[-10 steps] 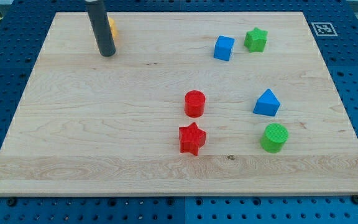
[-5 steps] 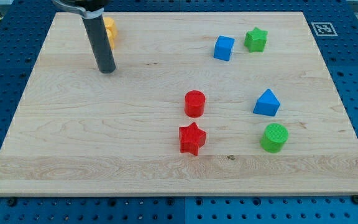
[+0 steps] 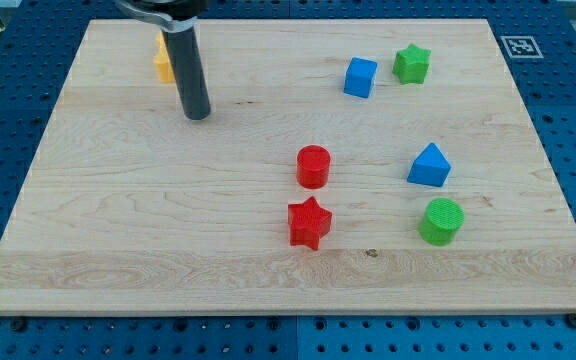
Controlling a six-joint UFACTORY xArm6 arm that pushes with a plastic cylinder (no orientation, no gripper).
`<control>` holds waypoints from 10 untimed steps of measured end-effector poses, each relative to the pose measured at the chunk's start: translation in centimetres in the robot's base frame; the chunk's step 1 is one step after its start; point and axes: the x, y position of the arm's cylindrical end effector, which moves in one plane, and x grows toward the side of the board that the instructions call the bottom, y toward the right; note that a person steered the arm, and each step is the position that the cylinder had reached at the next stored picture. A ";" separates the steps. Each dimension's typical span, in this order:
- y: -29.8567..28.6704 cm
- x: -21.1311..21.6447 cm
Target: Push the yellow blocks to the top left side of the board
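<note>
A yellow block (image 3: 162, 58) lies near the board's top left, partly hidden behind my rod; its shape cannot be made out, and I cannot tell if it is one block or two stacked in view. My tip (image 3: 197, 114) rests on the wooden board (image 3: 118, 230), below and to the right of the yellow block, a short gap apart from it.
A blue cube (image 3: 360, 77) and a green star (image 3: 411, 64) sit at the top right. A red cylinder (image 3: 313, 166) and a red star (image 3: 309, 222) stand in the middle. A blue triangular block (image 3: 429, 166) and a green cylinder (image 3: 441, 220) are at the right.
My tip has slid down and to the right, away from the yellow block, uncovering its left side. The blocks have not moved.
</note>
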 end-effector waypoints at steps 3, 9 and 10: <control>1.2 0.6; 11.8 3.1; 13.0 4.0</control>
